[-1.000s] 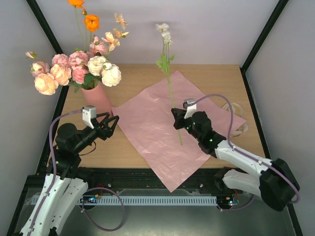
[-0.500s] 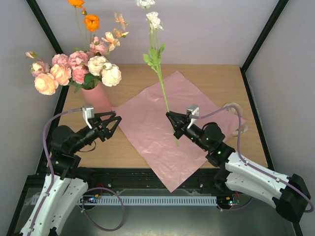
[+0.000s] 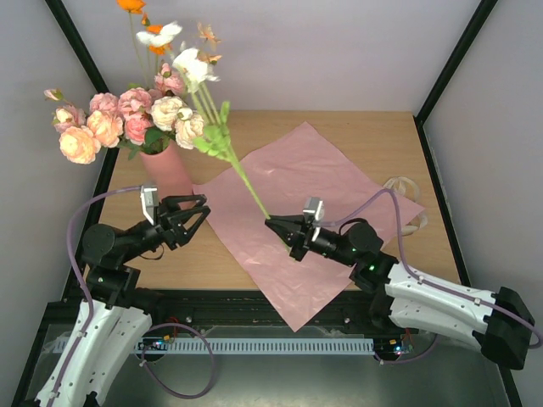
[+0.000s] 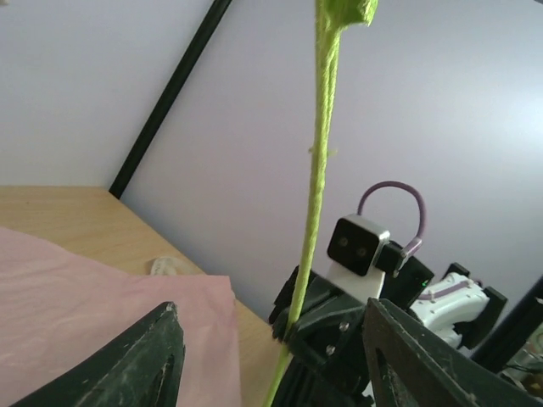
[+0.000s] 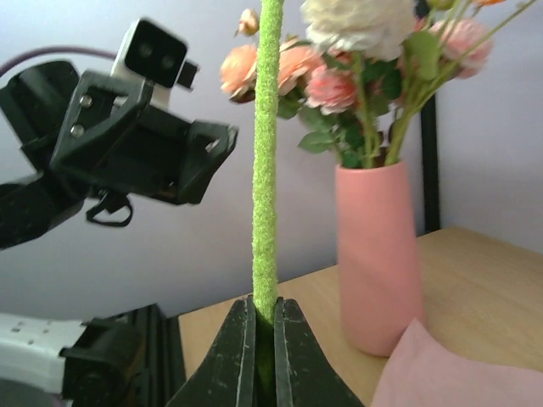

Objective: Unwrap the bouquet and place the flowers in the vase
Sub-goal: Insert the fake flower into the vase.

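Far left: vase (image 3: pixel 172 174) upright on table (image 3: pixel 373 127), back-left corner. It holds the flowers (image 3: pixel 136 114): pink, cream and peach heads packed at the rim, orange ones taller behind. Just in front of the vase is my L claw (image 3: pixel 200 217), jaws wide, nothing between them, pointing right.

Centre: wrapping sheet (image 3: pixel 339 170) spread flat on the table. My R claw (image 3: pixel 273 225) hangs over its near part, pinched tight on the low end of the white-bloom stem (image 3: pixel 246 180). Stem tilts up-left. Its white heads overlap the vase bunch in top view; can't tell if touching. Stem not in vase.

Far right: cream ribbon (image 3: pixel 409 193) at the sheet's right edge.
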`<state>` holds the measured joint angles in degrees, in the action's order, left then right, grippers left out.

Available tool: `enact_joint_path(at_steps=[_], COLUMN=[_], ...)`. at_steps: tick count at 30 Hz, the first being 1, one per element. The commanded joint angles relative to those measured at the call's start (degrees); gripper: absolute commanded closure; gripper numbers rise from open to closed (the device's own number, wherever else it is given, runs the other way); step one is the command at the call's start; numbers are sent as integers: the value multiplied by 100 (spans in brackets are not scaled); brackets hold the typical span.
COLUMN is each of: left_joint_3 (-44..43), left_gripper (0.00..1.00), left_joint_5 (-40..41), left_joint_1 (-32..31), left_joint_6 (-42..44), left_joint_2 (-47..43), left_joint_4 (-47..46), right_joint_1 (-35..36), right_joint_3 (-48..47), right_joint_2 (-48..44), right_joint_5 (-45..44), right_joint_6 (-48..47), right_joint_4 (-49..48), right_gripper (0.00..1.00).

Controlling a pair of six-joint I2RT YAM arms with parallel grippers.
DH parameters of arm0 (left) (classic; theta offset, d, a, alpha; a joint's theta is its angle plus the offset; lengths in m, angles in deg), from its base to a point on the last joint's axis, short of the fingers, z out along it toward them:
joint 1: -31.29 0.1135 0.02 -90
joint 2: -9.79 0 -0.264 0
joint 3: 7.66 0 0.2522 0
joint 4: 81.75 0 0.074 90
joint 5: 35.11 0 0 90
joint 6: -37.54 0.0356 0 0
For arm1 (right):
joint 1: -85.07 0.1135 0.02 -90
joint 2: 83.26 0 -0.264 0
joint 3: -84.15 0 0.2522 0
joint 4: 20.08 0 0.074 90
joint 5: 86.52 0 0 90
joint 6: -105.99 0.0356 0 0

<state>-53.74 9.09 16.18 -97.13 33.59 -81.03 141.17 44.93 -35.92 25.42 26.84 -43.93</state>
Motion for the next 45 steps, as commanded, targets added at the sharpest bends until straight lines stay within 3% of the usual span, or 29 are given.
enact_joint_path(at_steps=[1, 12, 20, 27, 45], left_joint_3=[72, 195, 197, 209, 207], left_gripper=[15, 29, 46, 69, 74], left_joint_5=[-326, -480, -447, -456, -196], left_joint_1=[-23, -105, -140, -146, -158], left_joint_6=[-318, -882, -964, -952, -859], left_joint_2=[-35, -94, -94, -103, -77], left_joint_4=[-606, -1248, -1359, -1324, -1102], right_joint_1=[319, 957, 1056, 1096, 1149], right_joint_3=[-241, -396, -536, -552, -559], right_joint_2=[292, 965, 1224, 1305, 1338], right_joint_5=[260, 85, 29, 0, 132], right_joint_6=[-401, -489, -459, -472, -555], right_joint_4=[-340, -691, -726, -722, -512], right_gripper=[99, 99, 99, 99, 99])
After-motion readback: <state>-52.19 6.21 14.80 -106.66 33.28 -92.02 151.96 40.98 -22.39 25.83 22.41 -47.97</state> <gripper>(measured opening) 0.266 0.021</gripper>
